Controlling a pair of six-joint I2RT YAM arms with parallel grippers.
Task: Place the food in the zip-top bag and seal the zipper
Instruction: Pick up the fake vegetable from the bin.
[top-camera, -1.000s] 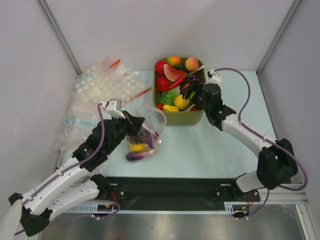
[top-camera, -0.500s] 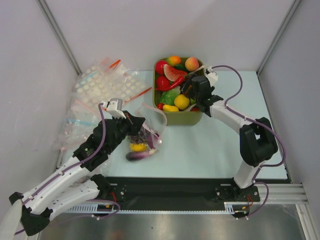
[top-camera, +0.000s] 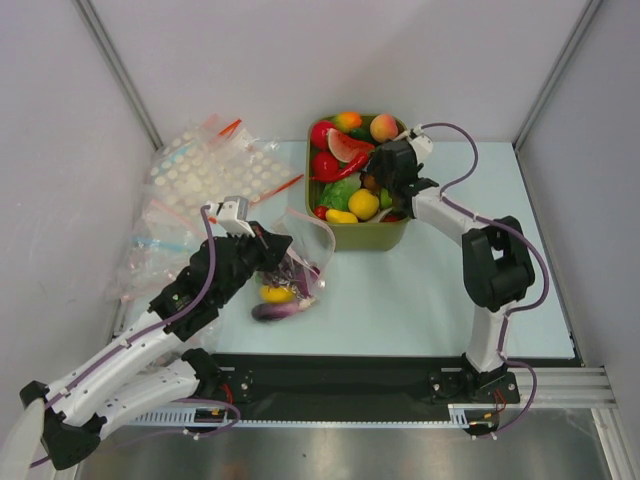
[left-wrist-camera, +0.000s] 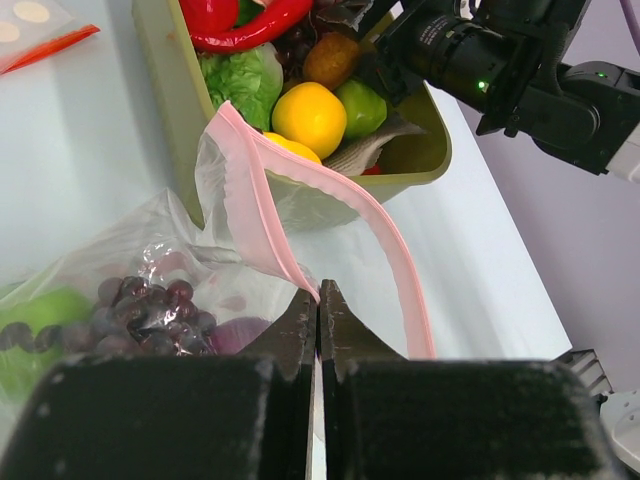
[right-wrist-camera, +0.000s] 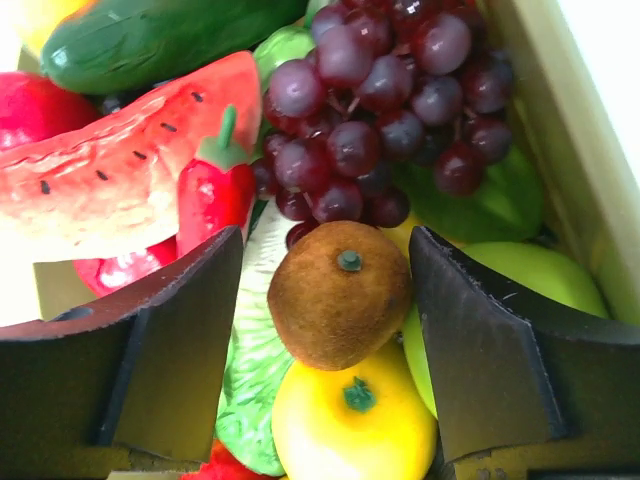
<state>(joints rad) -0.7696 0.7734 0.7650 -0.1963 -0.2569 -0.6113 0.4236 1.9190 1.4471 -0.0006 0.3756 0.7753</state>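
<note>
My left gripper is shut on the pale pink zipper of the clear zip-top bag, holding its mouth up and open; the pinch shows in the left wrist view. Inside the bag lie dark grapes, a green piece, a yellow lemon and a purple eggplant. My right gripper is open and low in the olive-green tub. In the right wrist view its fingers stand on either side of a brown kiwi, above a yellow lemon and below a grape bunch.
The tub also holds a watermelon slice, a red pepper, a cucumber and lettuce. White-dotted bags and a blue-strip bag lie at the left. Walls close the back and both sides.
My right arm has folded up and pushed the gripper left and down into the tub, over the kiwi. The left gripper and the bag have stayed put.
</note>
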